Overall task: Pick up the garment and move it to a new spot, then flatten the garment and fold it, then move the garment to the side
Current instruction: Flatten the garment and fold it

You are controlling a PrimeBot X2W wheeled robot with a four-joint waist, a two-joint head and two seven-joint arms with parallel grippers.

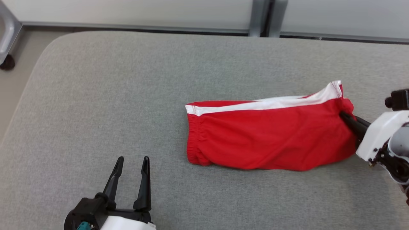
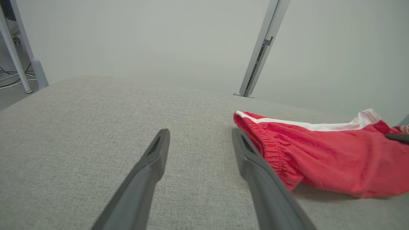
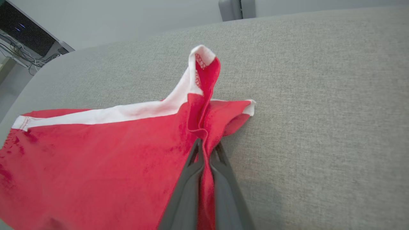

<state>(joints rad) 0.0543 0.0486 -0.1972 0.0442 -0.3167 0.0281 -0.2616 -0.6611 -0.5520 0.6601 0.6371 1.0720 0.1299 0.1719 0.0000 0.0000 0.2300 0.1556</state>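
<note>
One garment (image 1: 268, 140), red, on grey cushion (image 1: 127, 95) | right hand (image 3: 206, 145) clamped on it | left hand (image 1: 132, 159) spread

Probably a lab: grey padded bench (image 1: 96, 95), pale partition panels (image 1: 127, 9), loose cables (image 3: 24, 59), monitor (image 3: 25, 30).

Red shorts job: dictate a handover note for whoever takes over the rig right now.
Right gripper: shut on the red shorts, pinching a fold at their leg-hem end.
Left gripper: open, holding nothing, apart from the waistband end.
Shorts: lying on the grey padded surface, right of centre in the head view.
Done: grip made.
Left: apparently lift and relocate, flatten, fold, move aside.
</note>
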